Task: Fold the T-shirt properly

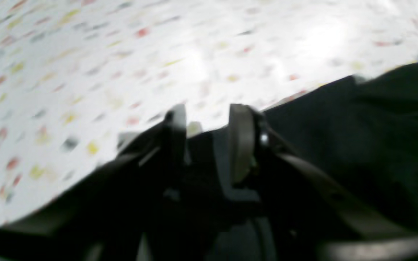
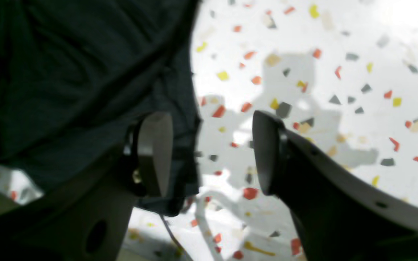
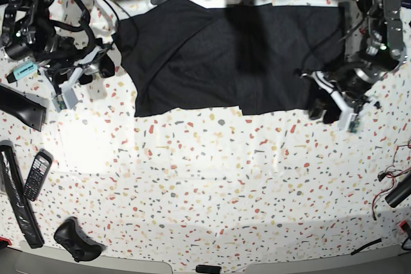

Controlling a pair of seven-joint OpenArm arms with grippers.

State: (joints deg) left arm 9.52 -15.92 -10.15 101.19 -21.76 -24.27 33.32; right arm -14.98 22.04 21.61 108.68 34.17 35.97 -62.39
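Note:
The black T-shirt (image 3: 231,56) lies spread, plain side up, across the far middle of the speckled table (image 3: 212,178). My left gripper (image 3: 326,110) hangs at the shirt's near right corner. In the blurred left wrist view its fingers (image 1: 241,141) stand apart over the cloth's edge (image 1: 357,119), gripping nothing; the left gripper (image 1: 207,119) is open. My right gripper (image 3: 103,67) is at the shirt's left edge, beside the sleeve. In the right wrist view the right gripper (image 2: 210,116) is part open, and the T-shirt's hem (image 2: 185,145) hangs loose between the jaws, close to the left finger (image 2: 154,156).
On the left side lie a phone-like handset (image 3: 37,174), long black bars (image 3: 16,197), a black controller (image 3: 77,239) and a teal tag (image 3: 26,68). Cables (image 3: 392,190) trail at the right edge. Both arms' wiring crowds the far corners.

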